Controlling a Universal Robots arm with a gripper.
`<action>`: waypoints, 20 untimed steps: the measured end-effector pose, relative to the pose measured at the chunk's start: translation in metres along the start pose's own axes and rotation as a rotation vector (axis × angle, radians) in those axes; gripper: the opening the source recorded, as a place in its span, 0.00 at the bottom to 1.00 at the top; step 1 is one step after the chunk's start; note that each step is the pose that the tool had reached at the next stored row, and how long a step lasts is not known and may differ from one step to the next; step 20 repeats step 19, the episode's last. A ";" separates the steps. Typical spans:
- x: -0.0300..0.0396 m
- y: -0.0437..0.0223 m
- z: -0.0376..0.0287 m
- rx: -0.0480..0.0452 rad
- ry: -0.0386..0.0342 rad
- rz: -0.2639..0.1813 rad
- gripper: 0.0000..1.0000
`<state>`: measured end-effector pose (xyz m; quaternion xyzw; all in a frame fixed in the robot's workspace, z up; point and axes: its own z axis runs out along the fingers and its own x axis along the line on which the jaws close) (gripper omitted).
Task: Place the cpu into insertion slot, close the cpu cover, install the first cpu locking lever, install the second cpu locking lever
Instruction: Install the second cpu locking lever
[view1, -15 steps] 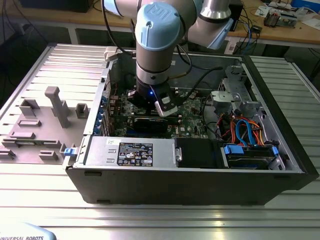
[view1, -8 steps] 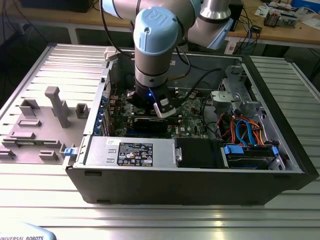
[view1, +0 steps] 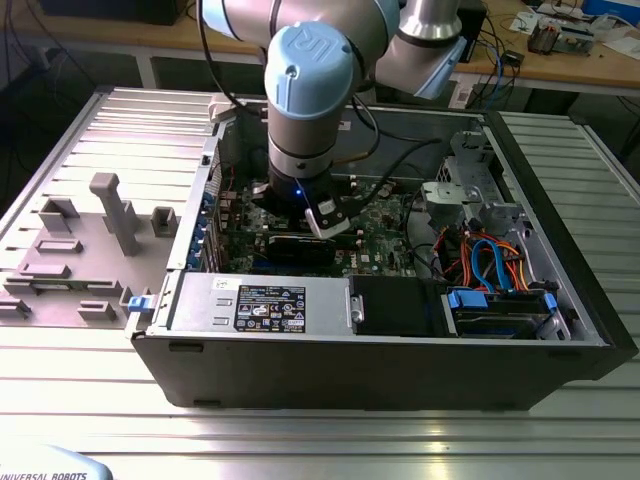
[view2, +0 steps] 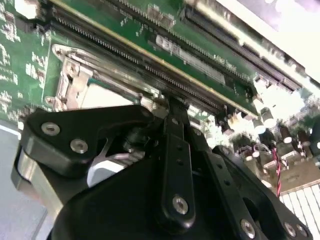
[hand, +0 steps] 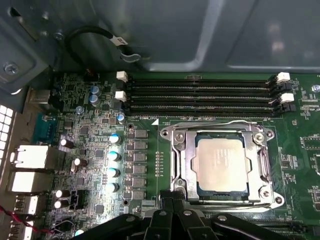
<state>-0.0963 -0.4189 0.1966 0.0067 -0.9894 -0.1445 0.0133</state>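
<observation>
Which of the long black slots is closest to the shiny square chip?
The lowest of the four memory slots in the first wrist view. It runs right beside the cpu cover framing the cpu; the other three lie farther off.

Hidden in the exterior view behind the arm (view1: 310, 90): the socket. Cut off at the first wrist view's edge: the gripper (hand: 172, 202), only finger links showing, tips pressed close at the cover (hand: 179, 165) rim, grip unclear. Covered along one edge by those links: the cover's near side. Blocked in the second wrist view by black gripper links: most of the cpu (view2: 102, 97). Blurred there: far memory slots (view2: 235, 42), washed out by glare.
</observation>
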 end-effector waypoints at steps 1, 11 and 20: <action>0.0005 0.0000 -0.0004 0.0002 0.0001 0.000 0.11; 0.0027 0.0072 -0.0242 0.0001 0.0001 0.000 0.11; 0.0033 0.0085 -0.0284 0.0001 0.0001 0.000 0.11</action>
